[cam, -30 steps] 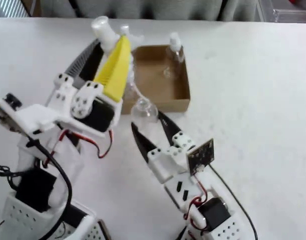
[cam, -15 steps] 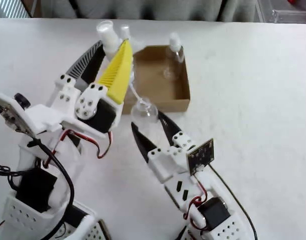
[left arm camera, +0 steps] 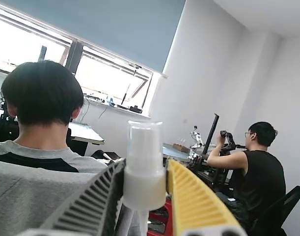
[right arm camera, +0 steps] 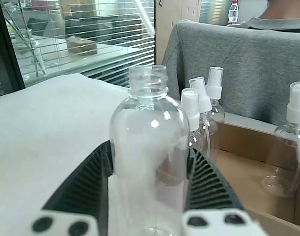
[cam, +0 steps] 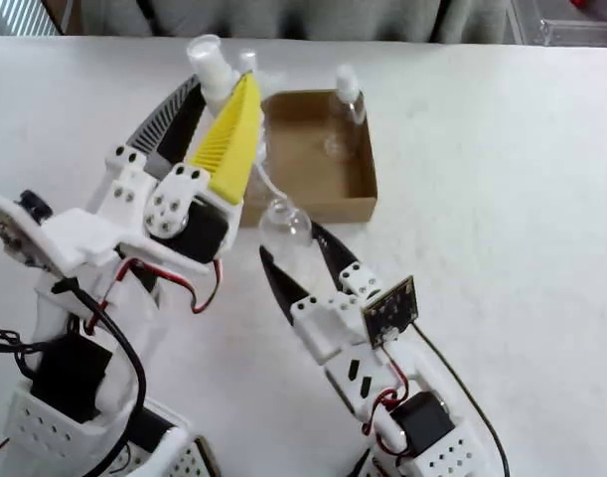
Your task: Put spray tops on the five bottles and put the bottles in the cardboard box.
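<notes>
While my left pincer (cam: 222, 84) clamps white plastic spray top (left arm camera: 144, 167) at far left of brown cardboard box (cam: 366, 184), my right pincer (cam: 290, 243) grips uncapped clear plastic bottle (right arm camera: 150, 132) upright, just near side of box.

Office-style robotics lab.
- White work table (cam: 502, 199).
- Left wrist view: long window (left arm camera: 108, 81) in a plain white wall (left arm camera: 213, 73), with a blue roller blind (left arm camera: 115, 24) drawn partway over it.
- Desk (left arm camera: 86, 132) just beneath the window.
- Past the window's far end, a dark monitor (left arm camera: 211, 133) and a small robot arm (left arm camera: 195, 137) on another desk.
- Right wrist view: slatted blinds (right arm camera: 91, 34) behind glass.
</notes>
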Available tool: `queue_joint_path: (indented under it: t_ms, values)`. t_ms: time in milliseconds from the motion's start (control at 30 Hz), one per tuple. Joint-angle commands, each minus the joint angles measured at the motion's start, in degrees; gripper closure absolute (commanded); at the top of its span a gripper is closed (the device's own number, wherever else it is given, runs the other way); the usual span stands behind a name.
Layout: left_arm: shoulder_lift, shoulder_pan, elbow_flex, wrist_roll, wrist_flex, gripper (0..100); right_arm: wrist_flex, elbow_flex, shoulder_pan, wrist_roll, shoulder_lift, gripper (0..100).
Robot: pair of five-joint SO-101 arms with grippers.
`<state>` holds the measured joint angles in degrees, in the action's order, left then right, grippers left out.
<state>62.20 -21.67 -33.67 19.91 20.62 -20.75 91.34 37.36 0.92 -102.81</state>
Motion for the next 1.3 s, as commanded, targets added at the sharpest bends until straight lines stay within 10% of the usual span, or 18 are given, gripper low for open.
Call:
queue_joint_path:
  t_ms: [0, 1267]
  values:
    - [0.04, -0.31, 1.76, -0.44, -2.02, 98, 0.48, -0.79, -0.31, -0.79, -0.57, 98.3]
    - [18.68, -3.3, -35.52, -0.26, -2.02, 98, 1.1, -0.79, -0.31, -1.14, -0.57, 98.3]
